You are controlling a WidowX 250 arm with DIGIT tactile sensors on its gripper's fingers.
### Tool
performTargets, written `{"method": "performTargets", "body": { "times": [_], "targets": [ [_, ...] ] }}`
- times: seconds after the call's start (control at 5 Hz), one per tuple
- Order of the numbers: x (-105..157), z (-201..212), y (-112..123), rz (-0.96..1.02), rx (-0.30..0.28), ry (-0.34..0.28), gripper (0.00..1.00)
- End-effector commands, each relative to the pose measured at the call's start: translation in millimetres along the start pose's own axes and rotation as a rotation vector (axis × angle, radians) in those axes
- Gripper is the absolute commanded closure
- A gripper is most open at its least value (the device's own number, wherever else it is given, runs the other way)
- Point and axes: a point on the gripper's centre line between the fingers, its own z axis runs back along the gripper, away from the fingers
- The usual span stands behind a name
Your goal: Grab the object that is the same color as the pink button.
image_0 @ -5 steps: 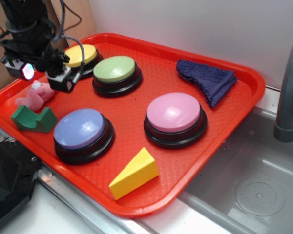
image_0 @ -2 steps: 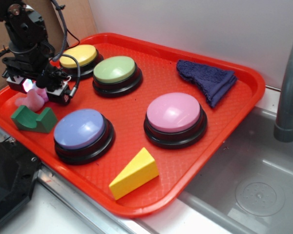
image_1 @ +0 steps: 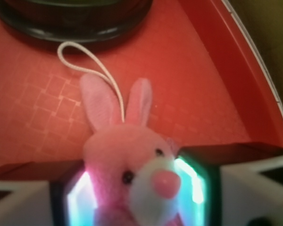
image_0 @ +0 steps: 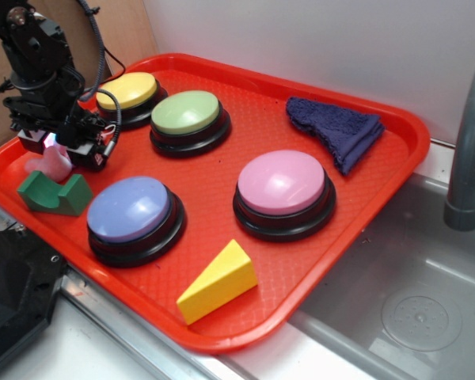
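As we look down from the wrist, our tool (image_1: 137,197) has its two lit pads on either side of the pink plush rabbit (image_1: 129,165), the jaws apart and flanking its head and body; whether they already press the fur we cannot tell. In the exterior view the tool (image_0: 57,150) sits low over the toy (image_0: 51,166) at the left end of the red tray (image_0: 396,158), just behind the green block (image_0: 54,194). We judge the rabbit light, soft and compressible, so the plush will give under the pads and should not slip much. The round body is the best place to hold; the ears and thin loop string (image_1: 92,61) are too floppy. Well apart sits the pink button (image_0: 283,186), the matching colour.
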Motion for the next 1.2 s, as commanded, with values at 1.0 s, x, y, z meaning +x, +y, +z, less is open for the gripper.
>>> {"method": "performTargets", "body": {
  "times": [1.0],
  "targets": [
    [40.5,194.0,-76.3,-0.232,-0.384,-0.087,1.0]
  ]
}}
